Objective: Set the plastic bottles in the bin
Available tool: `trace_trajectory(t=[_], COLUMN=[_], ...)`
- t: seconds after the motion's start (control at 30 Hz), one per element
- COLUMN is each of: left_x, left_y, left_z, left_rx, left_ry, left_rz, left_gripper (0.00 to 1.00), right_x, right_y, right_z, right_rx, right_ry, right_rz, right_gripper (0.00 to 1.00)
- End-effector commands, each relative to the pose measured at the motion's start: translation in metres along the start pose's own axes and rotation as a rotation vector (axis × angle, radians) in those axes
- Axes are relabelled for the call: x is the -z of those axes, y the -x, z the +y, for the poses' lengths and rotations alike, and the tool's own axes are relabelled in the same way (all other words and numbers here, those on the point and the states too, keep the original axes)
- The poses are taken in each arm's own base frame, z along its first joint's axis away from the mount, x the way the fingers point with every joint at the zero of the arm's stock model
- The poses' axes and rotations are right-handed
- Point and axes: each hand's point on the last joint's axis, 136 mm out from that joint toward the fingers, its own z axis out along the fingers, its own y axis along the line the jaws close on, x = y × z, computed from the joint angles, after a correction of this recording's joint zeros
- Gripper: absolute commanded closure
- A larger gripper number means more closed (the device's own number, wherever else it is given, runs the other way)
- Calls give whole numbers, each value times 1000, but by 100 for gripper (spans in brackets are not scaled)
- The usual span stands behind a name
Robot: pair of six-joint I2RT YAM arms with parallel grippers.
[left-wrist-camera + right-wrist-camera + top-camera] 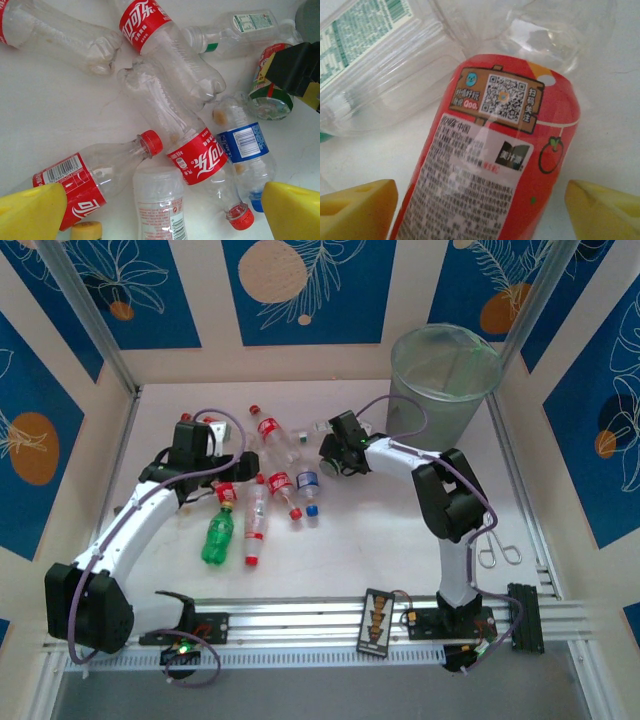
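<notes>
Near the foot of the bin (440,405), toward the far right of the desk (400,540), the right claw (480,212) is straddling a red-labelled bottle (490,165) that is lying on its side. Its yellow fingertips (357,210) are standing apart with a sliver of desk showing on each side, so nothing is being gripped yet. I judge it is lining up across the bottle's width because that gives the narrowest place to pinch. That arm is rising from its base and folding leftward at the elbow, wrist pitched down. Left of it, the left claw (160,215) is hanging wide over the main scatter of plastic bottles (192,160), holding nothing, its arm stretching diagonally from the near left corner. These bottles are all lying on the desk; whether any is sitting inside the bin I cannot tell.
</notes>
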Motion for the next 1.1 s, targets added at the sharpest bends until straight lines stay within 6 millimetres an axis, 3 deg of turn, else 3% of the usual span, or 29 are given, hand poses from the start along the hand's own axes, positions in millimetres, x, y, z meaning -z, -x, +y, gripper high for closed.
trace_trajectory(t=[0.0,0.07,0.33,0.53,0.83,1.07], left_x=[1,1,0,-4,-17,-29], left_y=[0,1,-2,0,8,18], left_z=[-8,-8,-8,-10,-13,-18], left_rx=[13,19,36,60,86,128], left_ry=[-38,-39,-43,-62,-81,-119], left_rz=[-15,-19,-19,-36,-51,-72], left_gripper=[1,0,0,0,0,0], right_x=[-3,-4,0,25,93,186], right_y=[11,11,12,15,17,29], right_z=[2,2,1,9,44,70], right_rx=[0,4,41,107,303,519], right_ry=[-3,-3,-3,11,200,359], right_rz=[-28,-29,-31,-70,-74,-92], right_gripper=[28,36,40,44,44,44])
